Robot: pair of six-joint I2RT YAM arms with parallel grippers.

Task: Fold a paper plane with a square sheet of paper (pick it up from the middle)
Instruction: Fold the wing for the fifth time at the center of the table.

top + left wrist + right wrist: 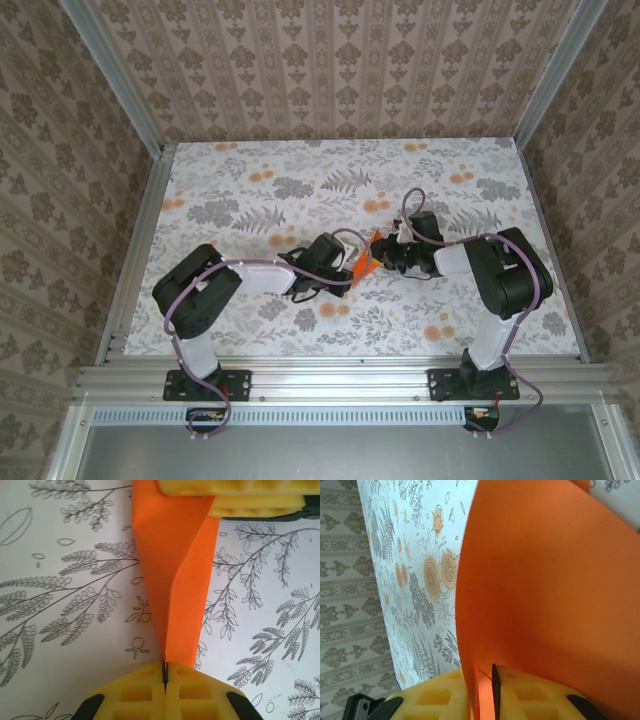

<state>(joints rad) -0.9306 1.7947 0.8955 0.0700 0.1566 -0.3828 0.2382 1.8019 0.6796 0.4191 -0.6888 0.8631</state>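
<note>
Left gripper (pixel 165 672) was found pressed together on the narrow tip of the orange paper (pixel 172 570), with only a hairline seam left between the yellow fingers (pixel 135 695). Straight ahead of that pinch the paper was seen widening, with a raised crease running along its length. The wide far end was tucked under the fingers of the right gripper (pixel 481 685), which was set nose to nose with the left one. In the right wrist view the sheet was seen curving up out of a narrow slot between that gripper's fingers. A slight gap was left beside the sheet, so a firm clamp could not be confirmed. The flowered tablecloth (pixel 65 645) was seen below the paper and to both sides of it.
</note>
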